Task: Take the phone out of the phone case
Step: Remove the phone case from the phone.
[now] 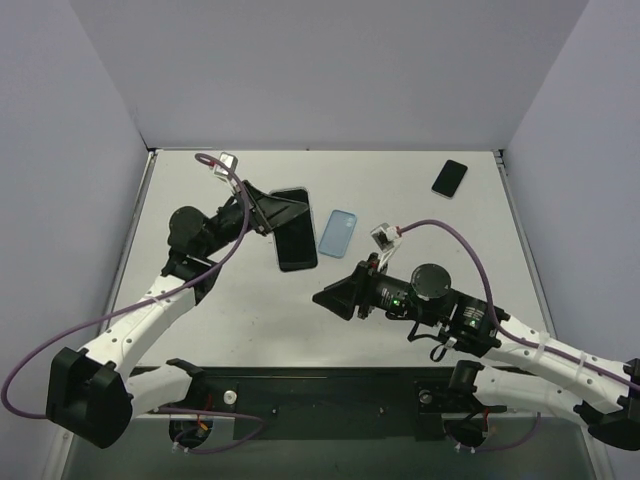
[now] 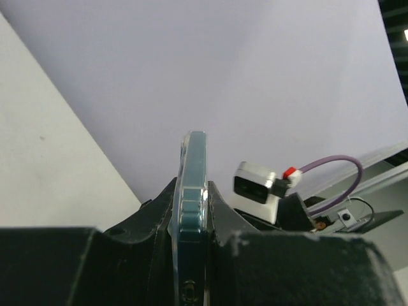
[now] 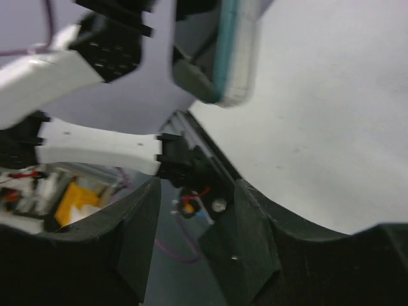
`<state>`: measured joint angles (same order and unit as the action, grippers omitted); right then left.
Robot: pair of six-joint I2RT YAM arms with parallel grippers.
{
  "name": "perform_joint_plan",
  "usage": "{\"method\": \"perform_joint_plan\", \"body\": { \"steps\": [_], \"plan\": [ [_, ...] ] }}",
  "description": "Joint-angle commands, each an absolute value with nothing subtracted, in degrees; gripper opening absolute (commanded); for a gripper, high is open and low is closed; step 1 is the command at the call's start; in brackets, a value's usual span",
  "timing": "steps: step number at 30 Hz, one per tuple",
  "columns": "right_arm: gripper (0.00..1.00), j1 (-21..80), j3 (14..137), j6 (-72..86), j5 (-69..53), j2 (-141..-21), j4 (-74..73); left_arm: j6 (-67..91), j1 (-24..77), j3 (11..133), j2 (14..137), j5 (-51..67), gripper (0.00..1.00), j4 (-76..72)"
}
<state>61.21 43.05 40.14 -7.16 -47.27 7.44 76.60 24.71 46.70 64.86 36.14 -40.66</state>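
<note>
Phone (image 1: 296, 243), edge-on inside teal-rimmed phone case (image 2: 193, 204): pinched tight betw. fingers of left gripper (image 1: 285, 212), approx. mid table (image 1: 420, 260). Right gripper (image 1: 328, 297) partly open, closing, empty, near phone's lower end.

Small black phone (image 1: 450, 178) near table (image 1: 250, 310) far right corner; light-blue case (image 1: 338, 233) flat mid-table.

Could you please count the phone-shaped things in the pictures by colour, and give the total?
Dark: 2 (large dark phone, small black phone)
Light blue: 1 (light blue piece)
Total: 3
</note>
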Motion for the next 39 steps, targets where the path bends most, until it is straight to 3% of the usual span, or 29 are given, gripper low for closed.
{"method": "perform_joint_plan", "body": {
  "steps": [1,10,21,39],
  "plan": [
    [0.43,60.21,43.33,52.72,-20.03,-50.78,30.38,73.83,24.70,46.93,62.14,32.08,0.00,-37.88],
    [0.33,56.43,41.58,60.29,-22.50,-57.83,44.03,75.50,24.79,46.32,60.73,32.16,0.00,-37.61],
    [0.40,53.62,40.43,56.08,-19.78,-54.58,36.13,78.48,24.79,47.11,61.70,33.48,0.00,-41.13],
    [0.41,52.47,39.81,55.98,-19.16,-52.56,36.56,80.77,24.87,48.08,62.49,34.01,0.00,-42.63]
  ]
}}
